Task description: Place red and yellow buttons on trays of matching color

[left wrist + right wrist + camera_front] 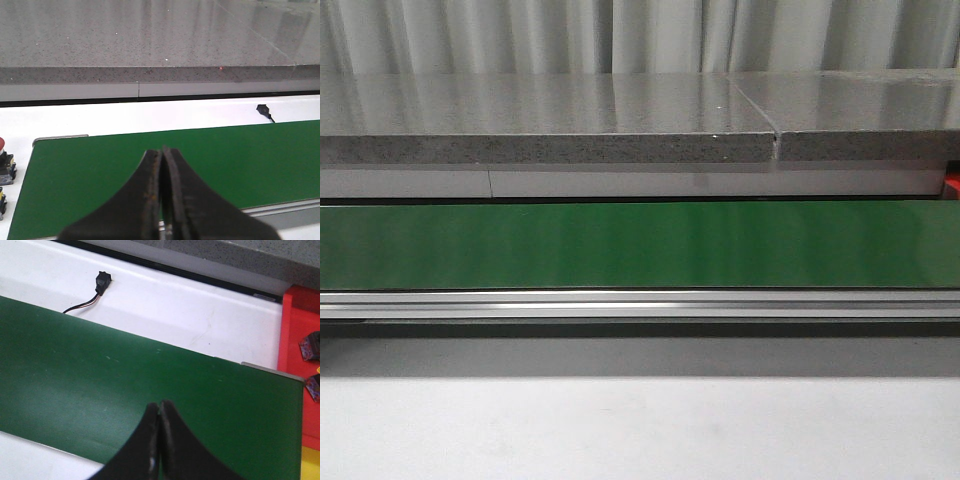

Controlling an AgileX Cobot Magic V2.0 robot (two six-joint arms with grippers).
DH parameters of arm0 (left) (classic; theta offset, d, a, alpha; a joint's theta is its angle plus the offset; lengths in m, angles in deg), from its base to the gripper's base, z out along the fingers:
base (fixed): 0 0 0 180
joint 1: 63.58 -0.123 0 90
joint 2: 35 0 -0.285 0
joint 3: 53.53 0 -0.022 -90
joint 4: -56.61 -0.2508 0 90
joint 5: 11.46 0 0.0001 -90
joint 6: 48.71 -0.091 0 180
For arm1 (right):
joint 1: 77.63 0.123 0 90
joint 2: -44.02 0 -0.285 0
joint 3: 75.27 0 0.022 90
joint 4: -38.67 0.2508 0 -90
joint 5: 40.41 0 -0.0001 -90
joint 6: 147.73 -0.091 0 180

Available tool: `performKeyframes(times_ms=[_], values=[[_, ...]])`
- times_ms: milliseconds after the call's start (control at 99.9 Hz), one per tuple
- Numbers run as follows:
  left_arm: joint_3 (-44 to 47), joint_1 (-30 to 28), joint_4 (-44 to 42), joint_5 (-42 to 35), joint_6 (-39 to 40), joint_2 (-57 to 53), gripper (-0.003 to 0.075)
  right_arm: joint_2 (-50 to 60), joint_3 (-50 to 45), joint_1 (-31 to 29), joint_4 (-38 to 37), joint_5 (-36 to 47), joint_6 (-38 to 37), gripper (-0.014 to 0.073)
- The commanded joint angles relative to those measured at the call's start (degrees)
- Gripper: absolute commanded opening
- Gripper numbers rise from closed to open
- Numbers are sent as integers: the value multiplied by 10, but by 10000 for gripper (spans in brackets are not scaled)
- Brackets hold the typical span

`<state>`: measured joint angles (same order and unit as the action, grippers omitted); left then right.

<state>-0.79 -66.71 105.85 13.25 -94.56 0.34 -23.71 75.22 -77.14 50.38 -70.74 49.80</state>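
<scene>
Green belt (640, 245) under both arms, L end effector (161, 200) & R end effector (159, 445) pressed together, holding nothing.

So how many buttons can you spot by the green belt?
2 by the green belt, beyond its end in the left wrist view: a red-capped button and a yellow one beside it. Others may be hidden.

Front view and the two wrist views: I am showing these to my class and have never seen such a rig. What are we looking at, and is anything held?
A two-armed robot faces a green conveyor belt; the front view looks forward over it. Each wrist view comes from a camera on one arm. The left gripper and right gripper are closed and hold nothing. By the belt's end, the left camera shows a red-capped button; the right camera shows a red tray with dark parts in it.
</scene>
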Motion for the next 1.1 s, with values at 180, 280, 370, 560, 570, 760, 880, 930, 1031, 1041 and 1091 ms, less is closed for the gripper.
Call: performKeyframes(times_ms=[180, 280, 370, 560, 570, 760, 880, 930, 1031, 1041, 1091], values=[[-15, 4, 19, -29, 2, 1, -19, 11, 14, 0, 0, 32, 5, -68], [-15, 4, 17, -36, 2, 1, -18, 11, 14, 0, 0, 32, 5, -68], [-15, 4, 17, -36, 2, 1, 6, 11, 14, 0, 0, 32, 5, -68], [-12, 4, 16, -29, 2, 1, 345, 11, 14, 0, 0, 32, 5, -68], [-13, 4, 16, -29, 2, 1, 379, 11, 14, 0, 0, 32, 5, -68], [-13, 4, 23, -32, 2, 1, 687, 11, 14, 0, 0, 32, 5, -68], [-13, 4, 23, -34, 2, 1, 657, 11, 14, 0, 0, 32, 5, -68], [-13, 4, 26, -42, 6, 1, 645, 11, 14, 0, 0, 32, 5, -68], [-18, 0, 22, -91, 77, 6, 640, 11, 14, 0, 0, 32, 5, -68], [-18, -1, 22, -98, 89, 8, 640, 11, 14, 0, 0, 32, 5, -68], [-28, -10, 17, -117, 123, 20, 640, 11, 14, 0, 0, 32, 5, -68]])
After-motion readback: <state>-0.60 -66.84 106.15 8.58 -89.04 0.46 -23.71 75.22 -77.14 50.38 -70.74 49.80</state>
